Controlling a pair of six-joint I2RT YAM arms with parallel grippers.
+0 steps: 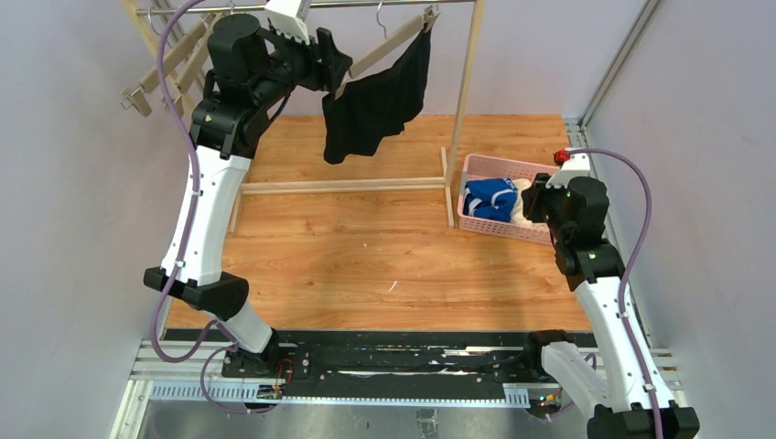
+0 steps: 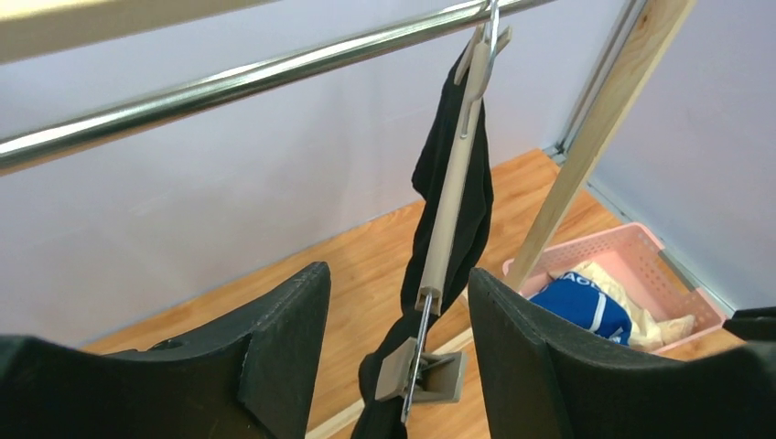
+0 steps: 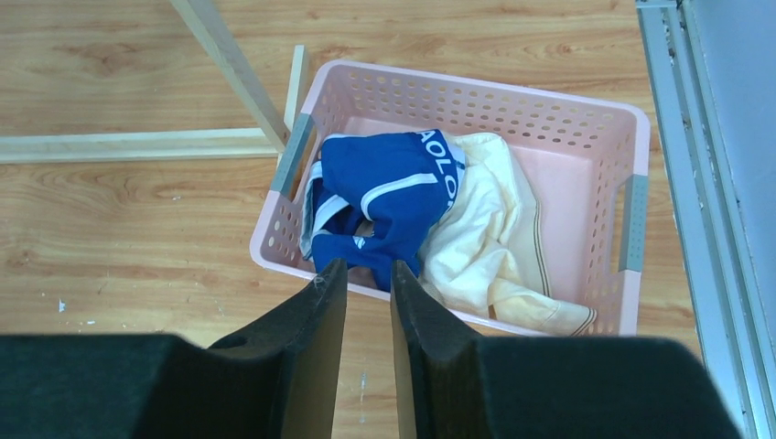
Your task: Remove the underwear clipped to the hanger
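The black underwear (image 1: pixel 380 101) hangs clipped to a wooden hanger (image 1: pixel 389 48) on the rack's metal rod (image 1: pixel 366 5). My left gripper (image 1: pixel 334 66) is open at the hanger's left end. In the left wrist view the hanger (image 2: pixel 453 201), its lower clip (image 2: pixel 425 370) and the black underwear (image 2: pixel 481 197) lie between my open left gripper's (image 2: pixel 398 273) fingers, untouched. The blue underwear (image 1: pixel 490 197) (image 3: pixel 384 197) and the cream underwear (image 1: pixel 523 197) (image 3: pixel 494 238) lie in the pink basket (image 1: pixel 499 165) (image 3: pixel 476 87). My right gripper (image 1: pixel 542 201) (image 3: pixel 368 267) hovers over the basket's near rim, narrowly open and empty.
The rack's wooden post (image 1: pixel 467 82) (image 2: pixel 604 128) stands just left of the basket. Its base bar (image 1: pixel 343 186) lies across the wooden table. Several empty wooden hangers (image 1: pixel 169 55) hang at the rod's left end. Grey walls close in on both sides.
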